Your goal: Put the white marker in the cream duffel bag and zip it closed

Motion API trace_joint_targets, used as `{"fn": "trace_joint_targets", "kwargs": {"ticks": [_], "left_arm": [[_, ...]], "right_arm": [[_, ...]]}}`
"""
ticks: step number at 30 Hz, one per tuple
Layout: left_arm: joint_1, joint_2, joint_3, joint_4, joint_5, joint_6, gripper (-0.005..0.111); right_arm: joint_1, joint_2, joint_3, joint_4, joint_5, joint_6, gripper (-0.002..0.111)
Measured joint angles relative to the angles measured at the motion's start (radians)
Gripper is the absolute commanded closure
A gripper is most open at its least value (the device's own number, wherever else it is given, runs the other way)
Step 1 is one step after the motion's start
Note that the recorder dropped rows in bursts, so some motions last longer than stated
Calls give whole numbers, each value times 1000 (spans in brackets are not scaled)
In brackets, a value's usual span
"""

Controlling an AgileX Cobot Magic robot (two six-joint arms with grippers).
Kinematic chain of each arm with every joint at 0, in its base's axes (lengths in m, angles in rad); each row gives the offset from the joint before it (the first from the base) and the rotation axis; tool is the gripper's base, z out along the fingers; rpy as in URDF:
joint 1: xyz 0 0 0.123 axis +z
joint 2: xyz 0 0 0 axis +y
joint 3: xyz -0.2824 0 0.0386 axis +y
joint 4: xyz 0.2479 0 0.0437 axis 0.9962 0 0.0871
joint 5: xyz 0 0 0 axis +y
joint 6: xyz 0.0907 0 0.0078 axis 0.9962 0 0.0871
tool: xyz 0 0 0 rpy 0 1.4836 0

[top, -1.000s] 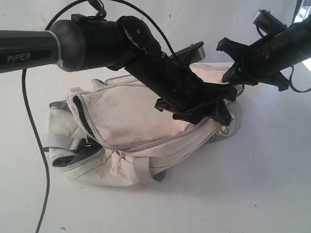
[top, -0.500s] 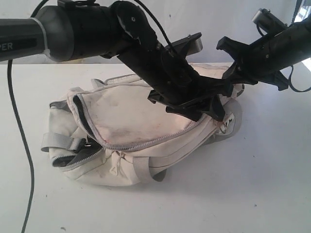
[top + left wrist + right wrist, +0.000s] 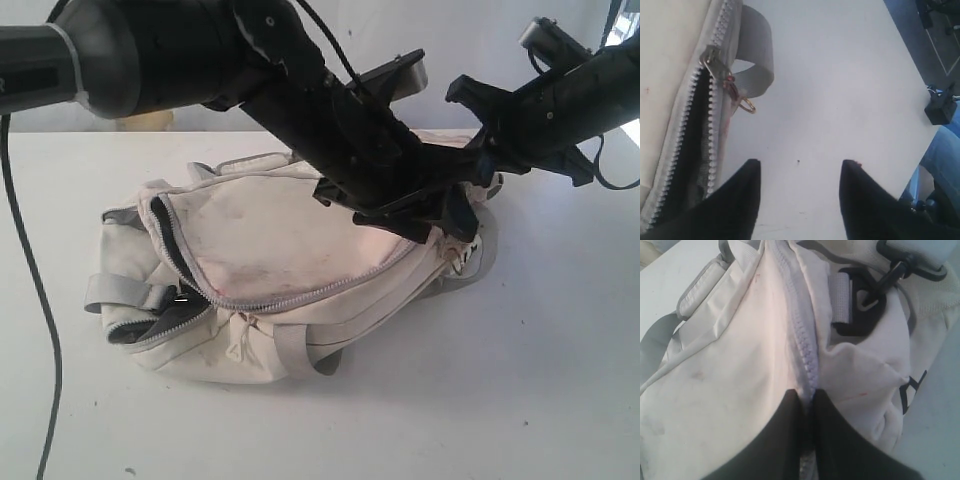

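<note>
The cream duffel bag lies on its side on the white table, smudged with reddish stains. My left arm reaches across it, and the left gripper hangs over the bag's right end. In the left wrist view that gripper is open over bare table, nothing between its fingers, beside a zipper slider with a gold ring pull; the zip gapes dark on the near side of the slider. My right gripper is shut on the bag's zipper seam, at the right end. The white marker is out of view.
A grey webbing loop sticks out next to the slider. A black clip and buckle sit on the bag's end. The table edge runs close by, with a black clamp on it. A black cable hangs at the left.
My left arm has moved a little up over the bag's right end. The right gripper has stayed put on the seam.
</note>
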Motion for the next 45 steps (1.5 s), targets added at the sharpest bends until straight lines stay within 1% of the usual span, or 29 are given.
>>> {"fn": "trace_joint_targets", "kwargs": {"ticks": [3,7,20,22,26,30,39,43,45], "left_arm": [[-9,0,21,0,-31,0,57],[-22,19,65,-6,-110,-2,57],[-22,27,190,-31,-453,1,57],[-22,27,199,-31,-480,3,57],[-31,27,199,-46,-491,5,57],[-70,32,199,-49,-554,73,57],[-72,90,199,-68,-640,80,57],[-72,93,200,-70,-672,80,61],[-72,93,200,-72,-677,80,67]], "right_arm": [[0,0,0,0,0,0,108],[0,0,0,0,0,0,108],[0,4,0,6,-21,0,108],[0,4,-1,21,-23,0,108],[0,4,-1,29,-25,0,108],[0,4,-1,31,-21,0,108],[0,6,-1,33,-7,0,108],[0,6,-1,38,-13,0,108],[0,6,-1,40,-15,0,108]]}}
